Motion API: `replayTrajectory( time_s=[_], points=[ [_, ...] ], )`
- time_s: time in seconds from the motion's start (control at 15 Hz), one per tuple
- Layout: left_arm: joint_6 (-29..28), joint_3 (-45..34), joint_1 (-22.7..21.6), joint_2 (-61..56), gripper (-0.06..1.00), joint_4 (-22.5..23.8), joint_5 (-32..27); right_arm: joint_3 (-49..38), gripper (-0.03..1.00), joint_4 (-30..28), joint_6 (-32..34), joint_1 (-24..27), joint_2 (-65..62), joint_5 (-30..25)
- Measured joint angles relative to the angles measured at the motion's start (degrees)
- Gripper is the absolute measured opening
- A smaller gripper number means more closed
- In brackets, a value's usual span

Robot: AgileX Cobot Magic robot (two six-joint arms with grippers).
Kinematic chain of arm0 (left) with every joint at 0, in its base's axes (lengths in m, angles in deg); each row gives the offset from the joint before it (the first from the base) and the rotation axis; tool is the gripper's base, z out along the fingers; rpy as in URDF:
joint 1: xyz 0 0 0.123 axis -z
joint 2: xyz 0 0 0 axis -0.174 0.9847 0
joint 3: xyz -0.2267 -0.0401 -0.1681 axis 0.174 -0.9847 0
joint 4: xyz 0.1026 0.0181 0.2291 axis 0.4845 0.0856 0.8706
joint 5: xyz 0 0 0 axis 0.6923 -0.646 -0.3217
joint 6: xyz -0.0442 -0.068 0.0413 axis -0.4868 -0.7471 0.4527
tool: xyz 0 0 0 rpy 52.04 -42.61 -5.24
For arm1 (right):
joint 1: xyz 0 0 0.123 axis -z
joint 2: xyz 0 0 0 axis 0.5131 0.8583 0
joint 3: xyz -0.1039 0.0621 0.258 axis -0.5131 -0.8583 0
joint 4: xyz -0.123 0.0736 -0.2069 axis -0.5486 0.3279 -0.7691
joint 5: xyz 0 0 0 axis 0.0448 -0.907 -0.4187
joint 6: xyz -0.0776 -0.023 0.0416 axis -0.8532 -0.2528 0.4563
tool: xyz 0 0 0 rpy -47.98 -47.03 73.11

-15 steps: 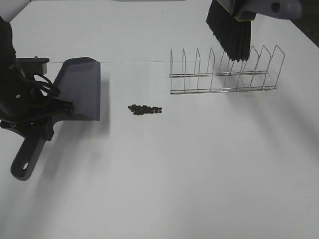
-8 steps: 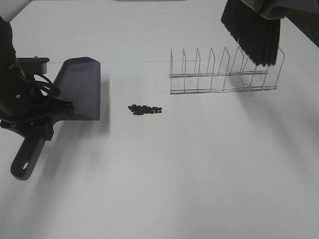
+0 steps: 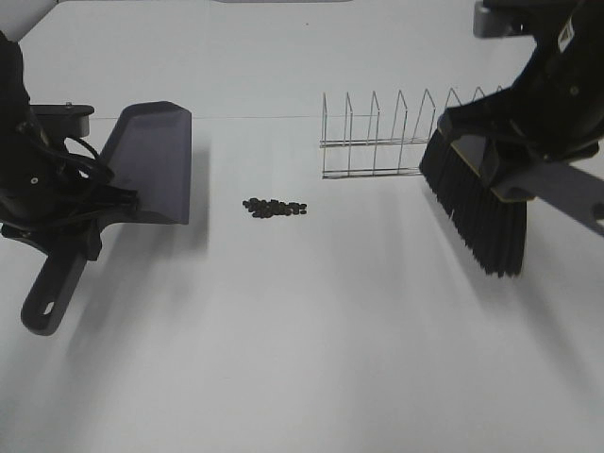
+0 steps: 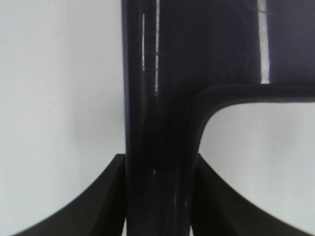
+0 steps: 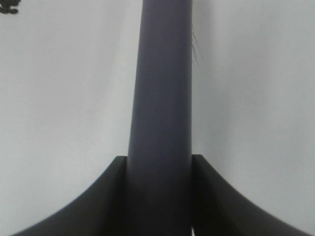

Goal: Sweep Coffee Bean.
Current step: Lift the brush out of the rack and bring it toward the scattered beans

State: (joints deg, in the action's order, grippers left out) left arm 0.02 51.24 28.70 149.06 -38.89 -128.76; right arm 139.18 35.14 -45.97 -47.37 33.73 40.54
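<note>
On the worktop (image 3: 302, 359) the coffee bean cluster (image 3: 275, 207) lies near the middle. The dustpan (image 3: 151, 165) is to its left, a little apart, with its open edge facing the cluster. The wire rack (image 3: 377, 142) stands behind the cluster, to the right. The brush (image 3: 477, 212) is at the right, before the rack's right end.

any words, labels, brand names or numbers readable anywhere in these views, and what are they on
None can be read in any view.
The dustpan, brush, wire rack and table show no print.
A pale patch on the right arm might be a label, but it is too small and blurred to read.
</note>
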Motion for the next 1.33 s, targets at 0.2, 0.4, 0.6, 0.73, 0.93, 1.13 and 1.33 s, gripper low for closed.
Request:
replayTrajectory(
  time_s=[0.2,0.4,0.6,0.73,0.93,1.13,1.33],
  points=[
    [-0.2,0.0,0.0,0.5,0.33,0.0,1.0,-4.6,0.29,0.0,0.2,0.0,1.9,5.3],
    [-0.2,0.0,0.0,2.6,0.33,0.0,1.0,-4.6,0.29,-0.9,0.2,0.0,4.4,7.6],
    [-0.2,0.0,0.0,2.8,0.33,0.7,3.2,-1.7,0.29,-3.2,0.2,0.0,9.2,6.7],
    [-0.2,0.0,0.0,2.8,0.33,1.3,3.3,3.0,0.29,-5.7,0.6,-1.4,12.1,3.9],
    [-0.2,0.0,0.0,2.8,0.33,1.9,3.4,11.0,0.29,-17.0,6.4,-7.6,19.0,-3.4],
    [-0.2,0.0,0.0,3.0,0.33,1.9,3.4,15.9,0.29,-23.4,9.4,-13.4,25.2,-7.2],
    [0.5,1.0,0.0,6.0,0.33,2.1,1.4,18.7,0.29,-24.1,9.6,-16.8,29.1,-7.6]
  ],
)
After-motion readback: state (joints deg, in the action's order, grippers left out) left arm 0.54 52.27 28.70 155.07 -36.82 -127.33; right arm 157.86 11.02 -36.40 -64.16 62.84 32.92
